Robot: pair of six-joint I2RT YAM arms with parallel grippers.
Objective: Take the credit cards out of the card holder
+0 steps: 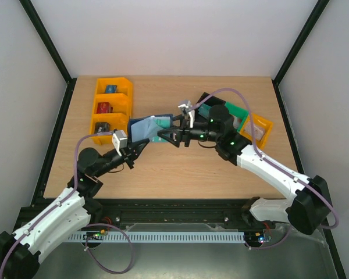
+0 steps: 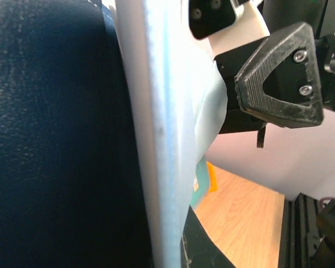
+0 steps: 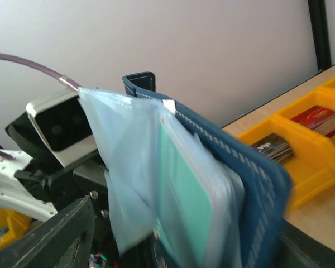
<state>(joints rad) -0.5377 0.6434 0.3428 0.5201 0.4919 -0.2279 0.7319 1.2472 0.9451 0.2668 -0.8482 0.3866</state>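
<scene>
The card holder (image 1: pixel 144 128), a dark navy folding wallet, hangs open above the middle of the table between both arms. My left gripper (image 1: pixel 134 142) comes from the lower left and is shut on its navy cover (image 2: pixel 56 134) and pale inner panel (image 2: pixel 167 111). My right gripper (image 1: pixel 166 137) faces it from the right, its jaws standing apart on either side of the holder's free edge (image 3: pixel 268 184). A teal credit card (image 3: pixel 187 195) sits in the clear pockets, and its edge (image 2: pixel 201 181) shows in the left wrist view. The pale sleeves (image 3: pixel 123 167) fan out loosely.
Yellow bins (image 1: pixel 111 107) holding small cards stand at the back left, close behind the holder, and show in the right wrist view as a yellow bin (image 3: pixel 310 148). Black, green and yellow bins (image 1: pixel 253 125) lie at the back right under the right arm.
</scene>
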